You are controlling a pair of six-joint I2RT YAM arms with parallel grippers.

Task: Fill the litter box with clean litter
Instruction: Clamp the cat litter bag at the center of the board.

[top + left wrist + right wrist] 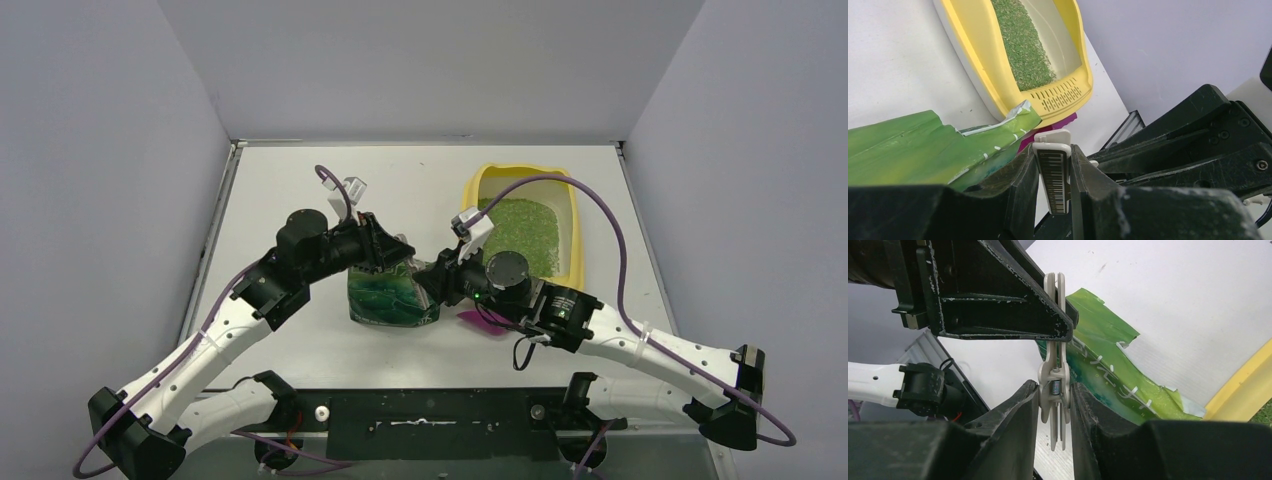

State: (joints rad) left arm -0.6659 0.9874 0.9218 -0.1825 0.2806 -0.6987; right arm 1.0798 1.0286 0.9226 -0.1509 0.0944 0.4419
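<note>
The pale yellow litter box (468, 195) stands at the back right, its slotted grate end (1060, 95) toward me. Light-green clean litter (520, 235) covers part of its floor and shows in the left wrist view (1023, 45). A glossy green bag (385, 295) lies at mid table with its torn top open (1018, 112). My left gripper (385, 250) is shut on an off-white spring clip (1054, 165). My right gripper (435, 280) is shut on the same clip's handle end (1054, 390). I cannot tell whether the clip touches the bag (1108, 370).
A magenta scoop (480, 320) lies under my right arm, between the bag and the litter box; it also shows in the left wrist view (1048, 131). The box rim (1248, 395) is close to the right of the bag. Grey walls enclose the table.
</note>
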